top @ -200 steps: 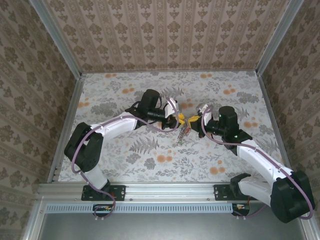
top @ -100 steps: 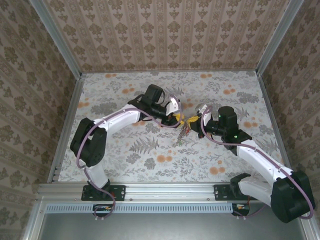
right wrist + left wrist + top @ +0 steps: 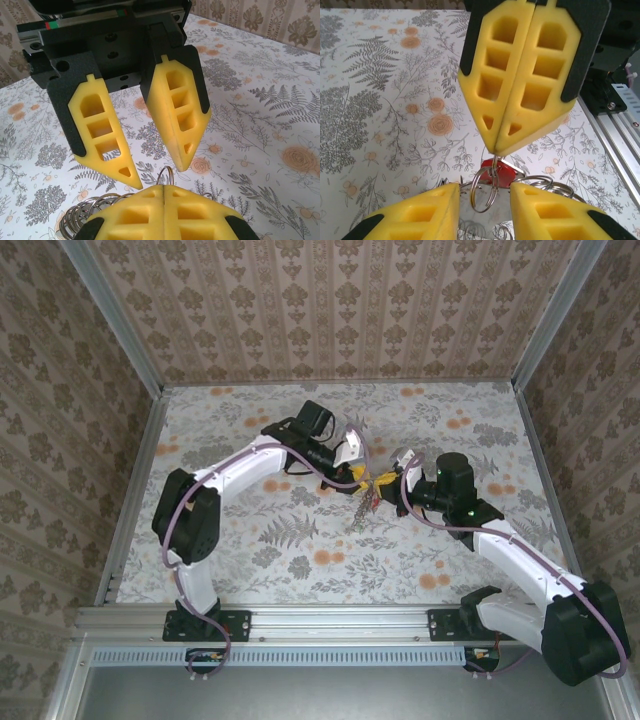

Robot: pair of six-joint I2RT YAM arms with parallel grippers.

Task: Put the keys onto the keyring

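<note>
Gripping keyring (image 3: 491, 186), right jaws, left jaws astride

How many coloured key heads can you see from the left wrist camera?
1. A red head sits just below the shut right pincer, behind the small ring pinched at its tip. More keys may be hidden.
</note>
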